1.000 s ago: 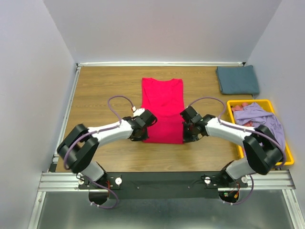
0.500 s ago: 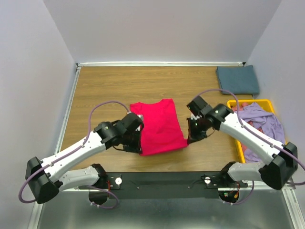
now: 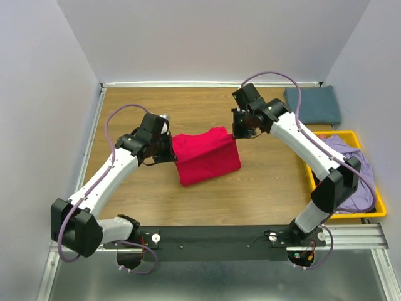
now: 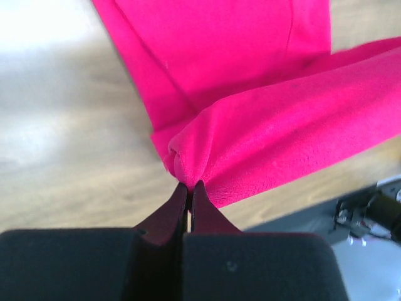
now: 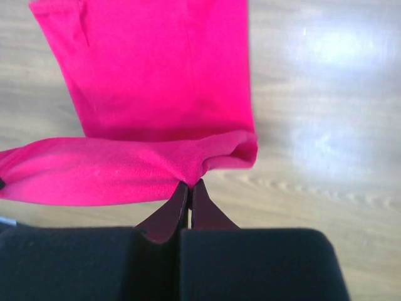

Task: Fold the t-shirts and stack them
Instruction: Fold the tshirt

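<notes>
A crimson-pink t-shirt [image 3: 205, 155] hangs lifted over the middle of the wooden table, stretched between both grippers, its lower part sagging toward the front. My left gripper [image 3: 170, 148] is shut on the shirt's left corner [image 4: 182, 164]; the jaws pinch the cloth [image 4: 189, 184]. My right gripper [image 3: 237, 133] is shut on the right corner [image 5: 219, 157], pinching it at the jaw tips [image 5: 190, 182]. A slate blue-grey t-shirt [image 3: 312, 105] lies folded at the back right. A lavender t-shirt [image 3: 351, 164] and a bit of pinkish cloth [image 3: 316, 140] sit in the bin.
The yellow plastic bin [image 3: 374, 212] stands at the right edge of the table [image 3: 131, 113]. White walls close in on the left, back and right. A metal rail [image 3: 219, 237] with both arm bases runs along the near edge.
Both grippers have gone from the shirt's near hem up and toward the back, lifting the near half of the crimson-pink t-shirt off the table and carrying it over the far half.
</notes>
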Controlling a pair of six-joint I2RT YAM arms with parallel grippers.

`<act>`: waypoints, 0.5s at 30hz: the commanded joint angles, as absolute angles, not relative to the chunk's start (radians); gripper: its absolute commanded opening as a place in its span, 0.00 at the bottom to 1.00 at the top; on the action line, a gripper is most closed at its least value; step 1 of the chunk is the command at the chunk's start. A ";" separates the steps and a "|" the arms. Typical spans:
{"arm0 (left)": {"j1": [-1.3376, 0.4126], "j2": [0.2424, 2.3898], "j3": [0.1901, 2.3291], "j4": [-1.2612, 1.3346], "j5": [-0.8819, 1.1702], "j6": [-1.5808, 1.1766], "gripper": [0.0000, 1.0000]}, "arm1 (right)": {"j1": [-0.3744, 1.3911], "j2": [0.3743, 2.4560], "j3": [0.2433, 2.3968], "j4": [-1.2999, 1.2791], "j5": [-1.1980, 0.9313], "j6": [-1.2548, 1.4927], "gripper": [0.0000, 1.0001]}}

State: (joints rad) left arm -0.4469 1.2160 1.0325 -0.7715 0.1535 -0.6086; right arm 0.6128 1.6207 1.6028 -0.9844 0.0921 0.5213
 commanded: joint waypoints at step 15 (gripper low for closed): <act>-0.239 1.457 1.078 -0.471 0.138 -0.457 0.00 | 0.515 1.956 1.871 -0.758 0.137 0.365 0.01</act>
State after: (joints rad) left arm -0.2665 1.4071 1.0737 -0.5152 0.1795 -0.4957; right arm 0.5480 1.8915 1.8359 -0.8459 0.0872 0.4164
